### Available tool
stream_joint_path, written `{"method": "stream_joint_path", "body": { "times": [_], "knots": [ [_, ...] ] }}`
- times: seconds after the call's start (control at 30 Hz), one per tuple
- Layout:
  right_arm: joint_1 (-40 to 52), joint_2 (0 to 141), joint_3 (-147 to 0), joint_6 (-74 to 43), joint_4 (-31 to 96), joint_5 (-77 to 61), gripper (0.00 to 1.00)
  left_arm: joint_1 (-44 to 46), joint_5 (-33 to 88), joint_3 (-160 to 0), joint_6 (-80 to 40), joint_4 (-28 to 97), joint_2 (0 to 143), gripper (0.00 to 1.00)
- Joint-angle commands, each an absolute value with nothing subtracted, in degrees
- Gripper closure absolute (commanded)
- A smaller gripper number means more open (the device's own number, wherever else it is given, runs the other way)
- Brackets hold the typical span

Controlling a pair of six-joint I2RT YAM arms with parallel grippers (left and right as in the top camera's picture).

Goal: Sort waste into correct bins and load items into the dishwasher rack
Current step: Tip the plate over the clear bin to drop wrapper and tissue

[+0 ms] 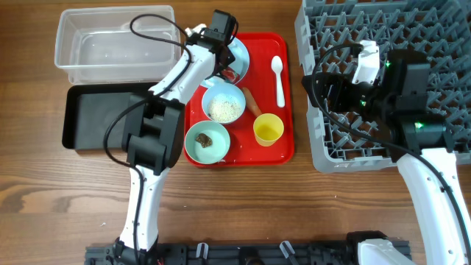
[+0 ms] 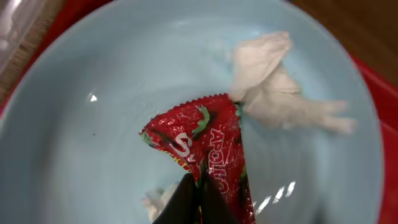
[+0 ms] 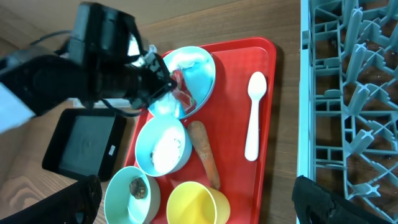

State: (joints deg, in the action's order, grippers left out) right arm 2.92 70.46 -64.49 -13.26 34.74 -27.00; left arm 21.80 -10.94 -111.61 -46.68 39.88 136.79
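My left gripper [image 2: 196, 199] is shut on the red snack wrapper [image 2: 211, 143] inside the pale blue plate [image 2: 93, 155], and a white crumpled scrap [image 2: 273, 87] lies beside it. In the overhead view this gripper [image 1: 224, 66] is over the plate [image 1: 241, 53] at the back of the red tray [image 1: 285, 151]. My right gripper [image 3: 202, 205] is wide open and empty, hovering by the grey rack [image 1: 412, 29]. The tray also holds a rice bowl [image 1: 223, 103], a bowl with a brown lump [image 1: 206, 141], a yellow cup [image 1: 268, 129], a carrot stick [image 1: 252, 101] and a white spoon [image 1: 278, 77].
The clear bin [image 1: 110, 44] stands at the back left, with the black bin [image 1: 96, 118] in front of it, both left of the tray. The left arm reaches across the black bin's right end. The rack fills the right side.
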Motion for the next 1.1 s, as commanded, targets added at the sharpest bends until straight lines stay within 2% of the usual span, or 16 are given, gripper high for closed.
{"method": "stream_joint_path", "body": {
  "times": [0.0, 0.17, 0.27, 0.37, 0.4, 0.43, 0.47, 0.5, 0.63, 0.7, 0.77, 0.83, 0.93, 1.07],
  "knots": [
    [3.2, 71.0, -65.2, -13.7, 34.7, -28.0, 0.0, 20.5, -10.3, -112.0, -42.3, 39.5, 125.5, 0.96],
    [3.2, 71.0, -65.2, -13.7, 34.6, -28.0, 0.0, 14.4, -10.6, -112.0, -40.0, 39.6, 116.6, 0.96],
    [3.2, 71.0, -65.2, -13.7, 34.6, -28.0, 0.0, 7.8, -18.1, -112.0, -39.4, 39.7, 116.8, 0.96],
    [3.2, 71.0, -65.2, -14.2, 34.6, -28.0, 0.0, 1.8, -19.3, -112.0, -39.4, 38.7, 121.0, 0.82],
    [3.2, 71.0, -65.2, -14.2, 34.6, -28.0, 0.0, 0.5, -19.1, -112.0, -39.4, 37.8, 122.2, 0.74],
    [3.2, 71.0, -65.2, -14.2, 34.7, -28.0, 0.0, -0.7, -19.1, -112.0, -39.4, 36.8, 123.6, 0.49],
    [3.2, 71.0, -65.2, -14.2, 34.7, -28.0, 0.0, -1.2, -18.2, -112.0, -39.4, 36.6, 124.4, 0.09],
    [3.2, 71.0, -65.2, -14.3, 34.8, -28.0, 0.0, -1.2, -17.4, -112.0, -39.4, 36.8, 124.5, 0.0],
    [3.2, 71.0, -65.2, -15.1, 34.7, -27.9, 0.0, 0.4, -11.7, -112.0, -29.5, 33.7, 122.5, 0.01],
    [3.2, 71.0, -65.2, -15.1, 34.6, -27.9, 0.0, 3.9, -1.0, -112.0, -16.1, 30.9, 121.8, 0.01],
    [3.2, 71.0, -65.2, -15.1, 34.6, -27.9, 0.0, 9.0, 1.5, -112.0, -7.6, 31.0, 122.0, 0.0],
    [3.2, 71.0, -65.2, -15.2, 34.8, -27.9, 0.0, 15.4, -1.3, -112.0, -3.5, 30.1, 124.6, 0.01],
    [3.2, 71.0, -65.2, -15.2, 35.9, -27.9, 0.0, 19.7, -3.7, -112.0, -3.2, 27.6, 129.4, 0.0],
    [3.2, 71.0, -65.1, -15.1, 37.0, -27.9, 0.0, 20.3, -3.7, -112.0, -3.2, 24.3, 134.7, 0.0]
  ]
}}
